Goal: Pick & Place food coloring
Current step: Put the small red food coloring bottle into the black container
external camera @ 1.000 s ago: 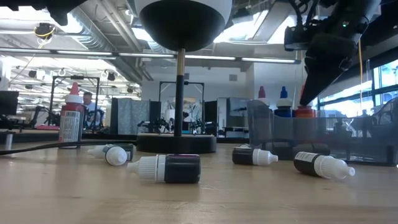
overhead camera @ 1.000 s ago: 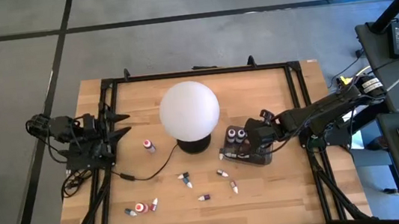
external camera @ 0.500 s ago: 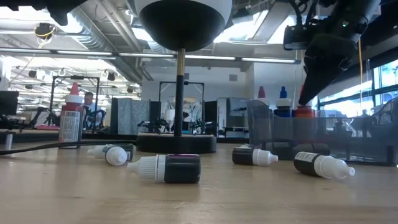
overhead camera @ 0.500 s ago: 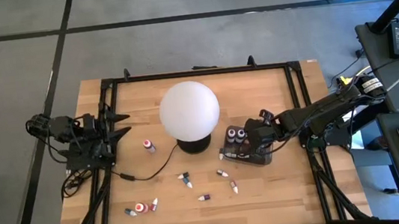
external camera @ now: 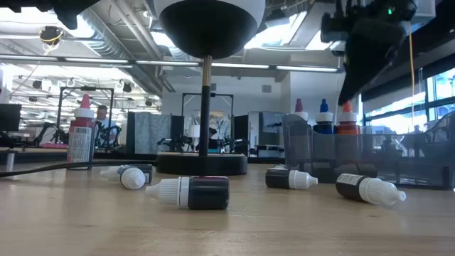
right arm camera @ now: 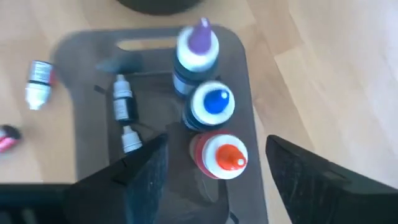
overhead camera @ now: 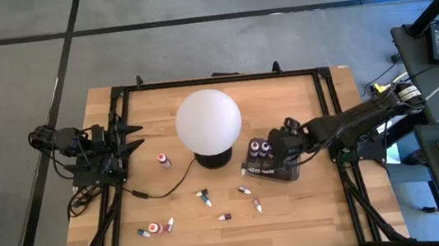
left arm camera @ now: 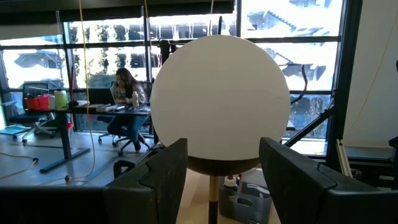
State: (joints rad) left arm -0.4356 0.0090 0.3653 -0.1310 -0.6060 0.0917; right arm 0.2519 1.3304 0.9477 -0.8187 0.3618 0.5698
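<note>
A dark translucent tray [right arm camera: 84, 99] right of the globe lamp holds three upright food coloring bottles: purple-tipped [right arm camera: 198, 50], blue-capped [right arm camera: 212, 102] and red with an orange tip [right arm camera: 221, 155]. Two tiny bottles [right arm camera: 125, 106] lie flat in it. My right gripper [right arm camera: 214, 186] hangs open just above the tray [overhead camera: 287, 173], with a finger on each side of the red bottle and clear of it. Several small bottles lie on the wood near the front [overhead camera: 203, 197], and one red bottle [overhead camera: 162, 159] stands left of the lamp. My left gripper [left arm camera: 221, 180] waits open at the table's left edge [overhead camera: 126, 138].
The big white globe lamp [overhead camera: 208, 120] stands mid-table on a dark base, and its cord [overhead camera: 157, 192] trails toward the front left. A black frame [overhead camera: 215, 80] runs around the table. A person sits at a desk [left arm camera: 127, 102] in the room beyond.
My right gripper has opened, let go of the red bottle and risen a little above the tray. The bottle now stands upright in the tray beside the blue-capped one, with its tip uncovered.
</note>
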